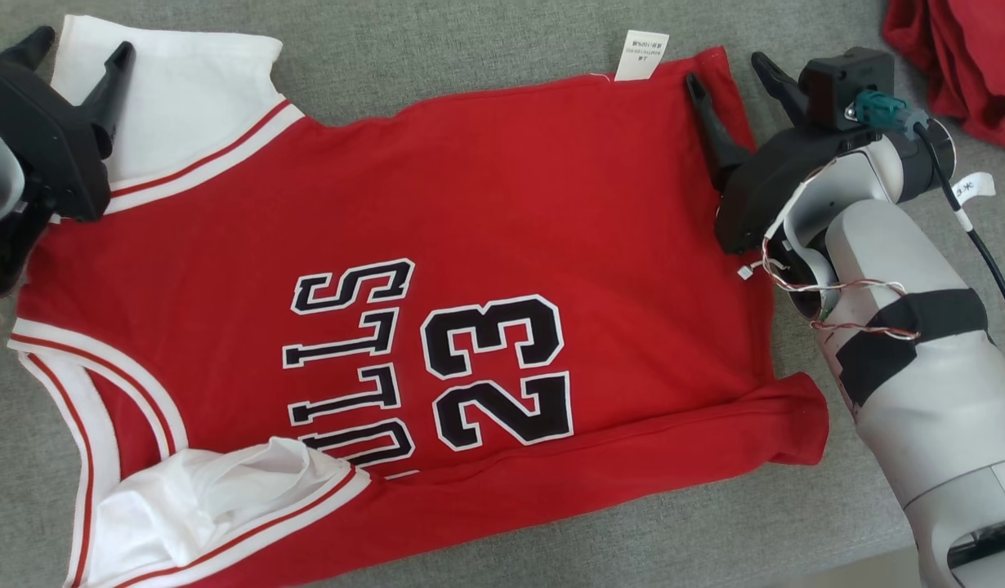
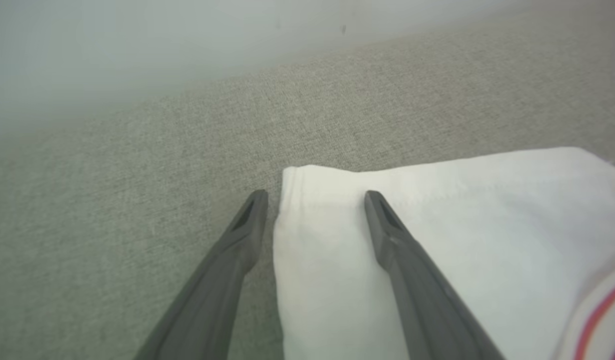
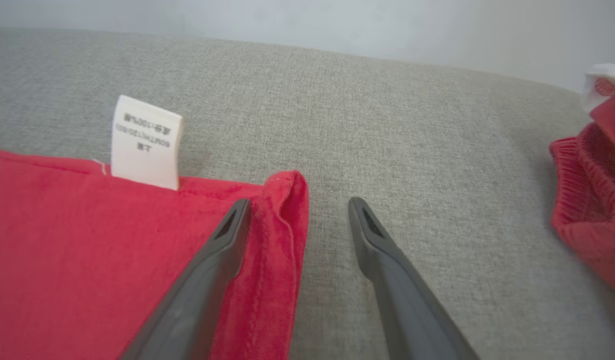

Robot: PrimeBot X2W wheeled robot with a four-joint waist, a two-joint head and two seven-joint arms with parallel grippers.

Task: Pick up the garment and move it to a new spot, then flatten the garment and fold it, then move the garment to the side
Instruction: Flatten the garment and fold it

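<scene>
The left gripper point(image 1: 82, 49) stands with its jaws spread wide at the far corner of the white sleeve point(image 2: 437, 225), one finger over the cloth and the other over bare surface just beside its edge. The right gripper point(image 3: 298, 202) is equally wide astride the garment's point(image 1: 470, 204) far hem corner, with its inner finger on the red edge near the care label point(image 3: 145, 142). Neither holds anything. The garment, a red jersey with white sleeves, lies spread front-up across the middle of the grey fabric surface point(image 1: 470, 49). It is mostly flat, but its near hem point(image 1: 633, 441) is turned over and the near sleeve point(image 1: 216, 498) is rumpled. The step in hand looks like taking both far corners for a fold or a smoothing pull. Doing it well probably means lowering each finger fully past the edge so both layers are pinched, closing both grippers together, and keeping the far edge taut between them so that no slack bunches up. Another red cloth point(image 1: 960, 65) lies well apart on the right and should stay clear of the right arm's path.
</scene>
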